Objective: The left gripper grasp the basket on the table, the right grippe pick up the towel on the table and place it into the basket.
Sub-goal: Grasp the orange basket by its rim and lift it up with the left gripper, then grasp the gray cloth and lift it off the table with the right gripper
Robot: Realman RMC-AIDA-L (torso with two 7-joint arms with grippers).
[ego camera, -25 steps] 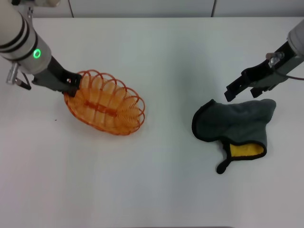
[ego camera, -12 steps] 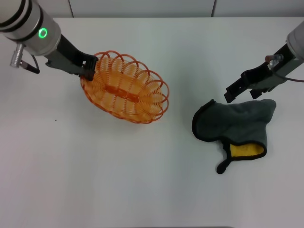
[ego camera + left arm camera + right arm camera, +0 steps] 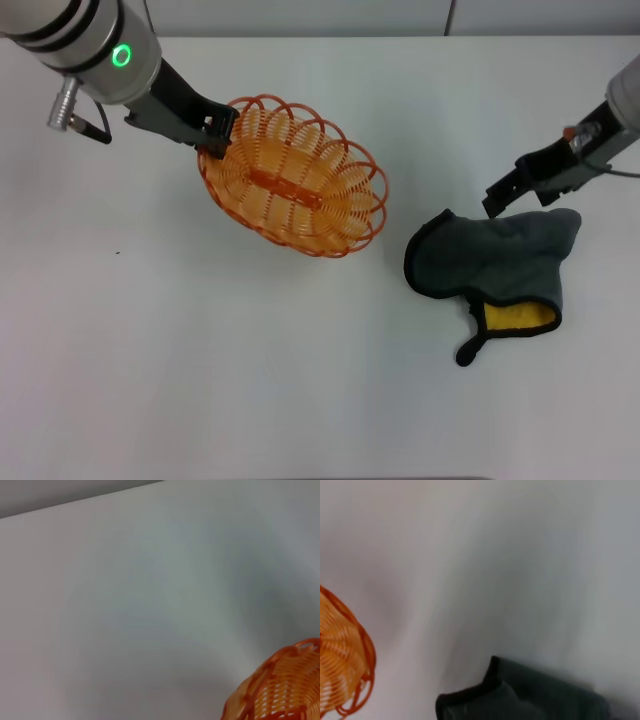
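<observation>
The table (image 3: pixel 200 380), wide and white, is seen under everything in the head view. The left arm is stretched in from the far left corner, its green ring light showing, and the left gripper (image 3: pixel 215 133) is clamped on the far-left end of the rim of the basket (image 3: pixel 295 190). The basket is tilted, its open side turned toward the camera; whether its other end is touching the table cannot be told. The right arm is reached in from the right edge, and the right gripper (image 3: pixel 497 203) is held just over the far edge of the towel (image 3: pixel 500 262); its fingers are open. The towel is lying rumpled on the table, right of the basket and apart from it, with its yellow patch and black loop at the near side.

In the left wrist view only a corner of the basket (image 3: pixel 285 690) is shown over bare table (image 3: pixel 125 605). In the right wrist view the towel's black-edged corner (image 3: pixel 520 695) and the basket's rim (image 3: pixel 345 670) are shown together.
</observation>
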